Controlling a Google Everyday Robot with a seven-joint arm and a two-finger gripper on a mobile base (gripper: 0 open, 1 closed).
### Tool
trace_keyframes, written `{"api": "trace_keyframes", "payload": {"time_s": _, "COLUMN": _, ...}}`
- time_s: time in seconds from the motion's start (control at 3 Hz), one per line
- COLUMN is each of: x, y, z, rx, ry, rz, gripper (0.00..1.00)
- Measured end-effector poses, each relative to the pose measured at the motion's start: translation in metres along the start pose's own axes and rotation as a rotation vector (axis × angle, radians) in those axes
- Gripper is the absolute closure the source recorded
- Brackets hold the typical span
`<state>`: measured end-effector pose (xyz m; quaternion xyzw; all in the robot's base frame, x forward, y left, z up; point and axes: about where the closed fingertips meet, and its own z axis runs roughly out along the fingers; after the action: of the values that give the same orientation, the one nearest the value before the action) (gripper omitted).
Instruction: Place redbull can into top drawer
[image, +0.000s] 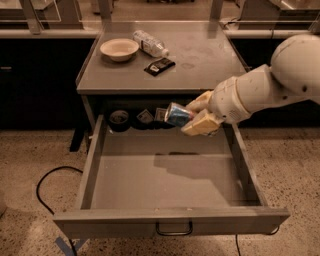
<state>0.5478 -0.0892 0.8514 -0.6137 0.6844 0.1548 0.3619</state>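
Observation:
The top drawer (165, 180) is pulled wide open below the tabletop, its dark loop handle (174, 229) on the front panel. My gripper (192, 116) reaches in from the right and is shut on the redbull can (178, 114), a blue and silver can held on its side. The can hangs above the back right part of the drawer, clear of the drawer floor. Its shadow lies on the drawer floor below.
On the tabletop (200, 60) stand a pale bowl (119, 49), a clear water bottle (150, 43) lying down and a dark snack packet (159, 66). Small items (136, 118) sit at the drawer's back. A black cable (47, 185) lies on the floor at left.

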Motion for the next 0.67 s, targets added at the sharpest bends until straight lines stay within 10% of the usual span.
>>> {"api": "trace_keyframes", "payload": {"time_s": 0.67, "x": 0.0070, "y": 0.0389, "z": 0.0303, "rx": -0.118, "ry": 0.034, "rz": -0.051, "gripper": 1.00}}
